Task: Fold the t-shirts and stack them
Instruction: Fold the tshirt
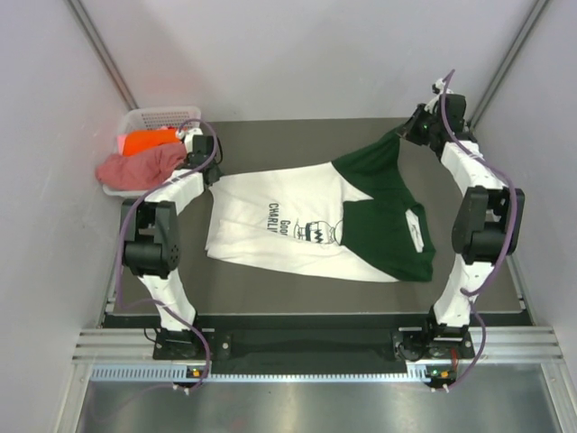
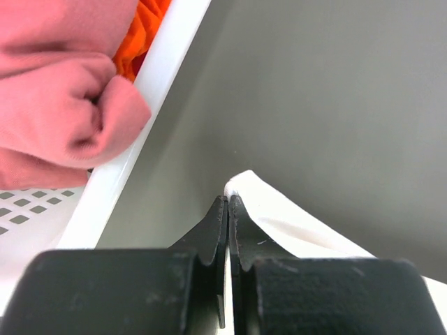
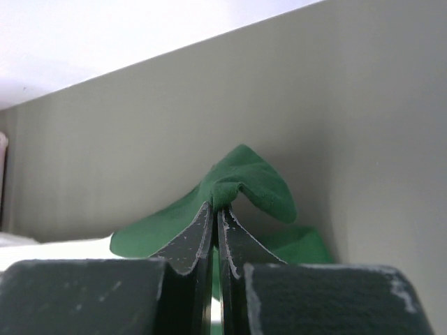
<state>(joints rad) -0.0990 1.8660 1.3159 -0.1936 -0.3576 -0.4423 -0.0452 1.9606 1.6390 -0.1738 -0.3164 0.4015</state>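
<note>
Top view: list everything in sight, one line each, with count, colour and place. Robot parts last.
white-green shirt: one, white front with black print, dark green sleeves, spread across the table's middle
pink shirt: one, dusty pink, bunched over the basket's near rim
orange shirt: one, bright orange, in the basket
basket: one, white, at the table's far left corner
table: one, grey-brown, under the shirt
left arm, right arm: one each, white and black, either side of the shirt
left fingers: black, shut on the shirt's white corner by the basket
right fingers: black, shut on a raised green fold, far right
</note>
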